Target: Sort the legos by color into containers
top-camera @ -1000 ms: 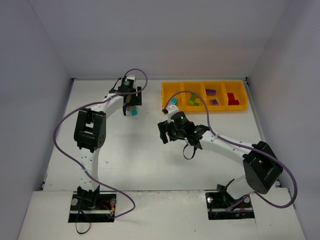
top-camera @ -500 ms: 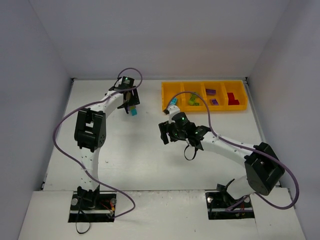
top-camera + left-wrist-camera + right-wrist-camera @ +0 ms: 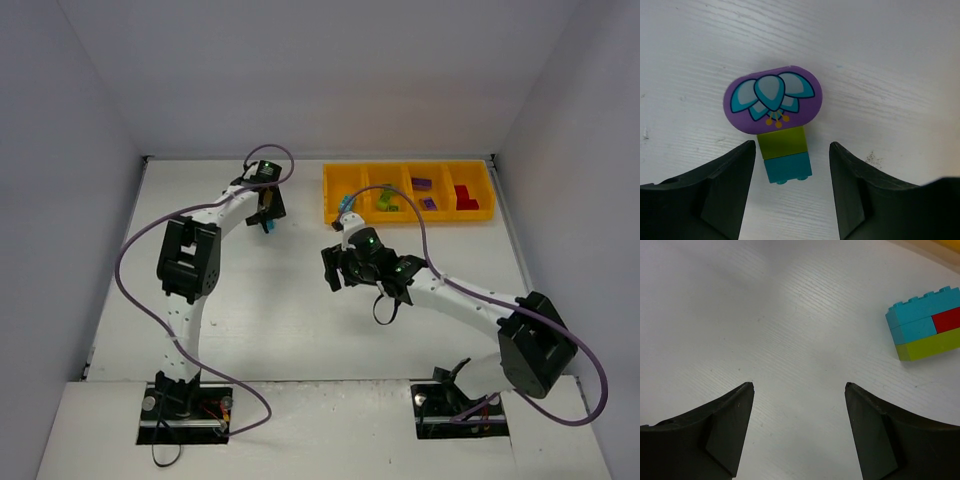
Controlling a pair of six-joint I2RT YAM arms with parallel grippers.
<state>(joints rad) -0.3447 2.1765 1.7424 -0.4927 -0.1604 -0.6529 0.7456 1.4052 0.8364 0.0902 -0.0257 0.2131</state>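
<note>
White, faintly grained worktop (image 3: 300, 300) between plain pale walls: the left pincer (image 3: 792, 147) stands released, its dark wedge-shaped fingers (image 3: 730, 185) flanking, with a gap on one side, a small glossy stack (image 3: 781, 142): a purple oval tile (image 3: 772, 100) printed with a lotus, then a lime block and a teal brick (image 3: 788, 170). The right pincer (image 3: 799, 387) hangs spread and empty over bare board, near a studded teal, red and lime cluster (image 3: 927, 322). Along the far edge, the orange-yellow four-compartment tray (image 3: 440, 216) holds lime, purple and red pieces.
</note>
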